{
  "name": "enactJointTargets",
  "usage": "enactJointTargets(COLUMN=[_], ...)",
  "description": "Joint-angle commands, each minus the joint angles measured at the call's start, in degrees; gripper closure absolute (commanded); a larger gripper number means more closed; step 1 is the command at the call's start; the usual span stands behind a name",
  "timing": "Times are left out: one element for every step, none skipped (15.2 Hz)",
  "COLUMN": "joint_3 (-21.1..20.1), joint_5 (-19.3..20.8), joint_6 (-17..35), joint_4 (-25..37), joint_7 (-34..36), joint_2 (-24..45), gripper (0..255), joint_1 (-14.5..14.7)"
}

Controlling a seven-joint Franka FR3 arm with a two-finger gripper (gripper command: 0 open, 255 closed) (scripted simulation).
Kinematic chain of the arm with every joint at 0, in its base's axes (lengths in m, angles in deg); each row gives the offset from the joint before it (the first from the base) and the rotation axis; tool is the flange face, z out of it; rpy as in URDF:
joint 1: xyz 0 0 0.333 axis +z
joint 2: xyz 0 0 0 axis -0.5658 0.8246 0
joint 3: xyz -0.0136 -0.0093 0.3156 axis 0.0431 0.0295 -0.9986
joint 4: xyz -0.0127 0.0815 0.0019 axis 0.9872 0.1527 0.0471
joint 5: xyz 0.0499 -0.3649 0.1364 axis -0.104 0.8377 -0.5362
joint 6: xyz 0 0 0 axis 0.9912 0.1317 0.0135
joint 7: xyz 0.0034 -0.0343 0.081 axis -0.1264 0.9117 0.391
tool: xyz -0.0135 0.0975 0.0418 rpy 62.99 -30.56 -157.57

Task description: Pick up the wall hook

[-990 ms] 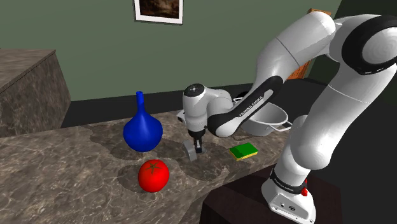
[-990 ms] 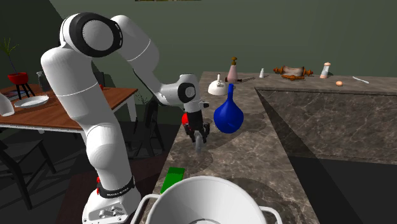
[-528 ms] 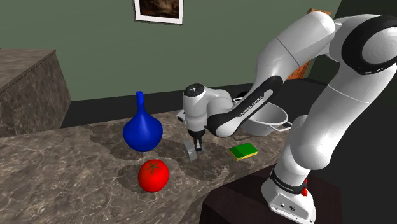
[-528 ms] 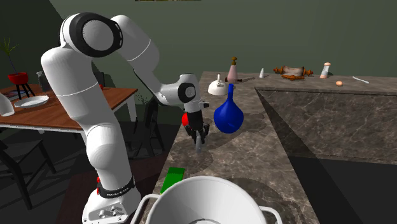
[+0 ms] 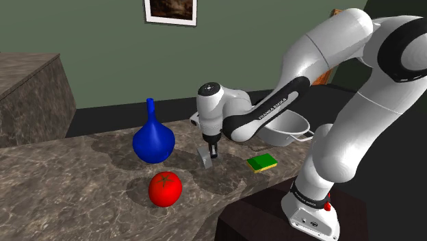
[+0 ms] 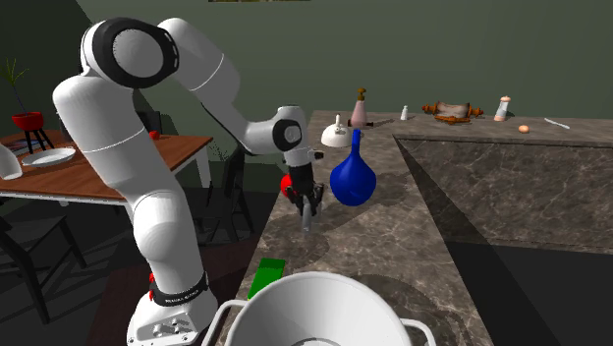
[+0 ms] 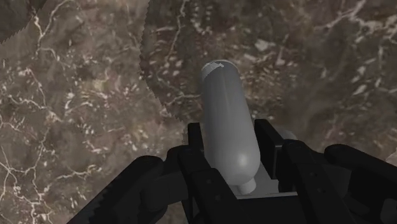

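Observation:
The wall hook (image 5: pixel 205 157) is a small grey rounded piece with a flat base. It hangs just above the brown marble counter (image 5: pixel 82 185), between the blue vase and the green sponge. My black gripper (image 5: pixel 210 152) is shut on the hook, pointing down. In the second exterior view the hook (image 6: pixel 307 220) pokes out under the gripper (image 6: pixel 307 208) near the counter's edge. Seen from the wrist, the hook (image 7: pixel 228 124) is clasped between the fingers (image 7: pixel 196 141), its flatter end pointing away from the gripper (image 7: pixel 231 136) toward the counter below.
A blue vase (image 5: pixel 153 140) stands to the shoulder view's left of the gripper, with a red tomato (image 5: pixel 165 188) in front of it. A green sponge (image 5: pixel 262 162) and a white pot (image 5: pixel 287 130) lie toward the stand. Small items line the far counter (image 6: pixel 452 110).
The arm has risen a little and carried the hook up off the counter. The fingers stay shut on it. The vase, tomato and sponge have not moved.

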Motion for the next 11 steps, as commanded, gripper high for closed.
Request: enactJointTargets(joint_3=[0.12,0.21,0.3,0.39,0.48,0.57,0.66,0.74,0.82,0.84,0.84], joint_5=[-1.06,-1.45,-1.83,-2.19,-2.52,-2.84,-3.14,-3.42,-3.68,-3.72,-3.72], joint_6=[-1.7,-2.52,-3.33,-4.15,-4.97,-5.79,-6.61,-7.42,-8.24,-8.36,-8.36], joint_4=[0.33,0.61,0.91,1.22,1.55,1.89,2.25,2.62,3.0,3.06,3.06], joint_7=[-0.98,-1.43,-1.88,-2.31,-2.72,-3.12,-3.5,-3.88,-4.24,-4.3,-4.3], joint_2=[-1.55,-2.16,-2.75,-3.33,-3.89,-4.43,-4.96,-5.46,-5.96,-6.03,-6.03], gripper=[255,255,255,255,255,255,255,255,255,255,255], joint_1=[0.39,0.53,0.66,0.78,0.9,1.01,1.12,1.22,1.31,1.33,1.33])
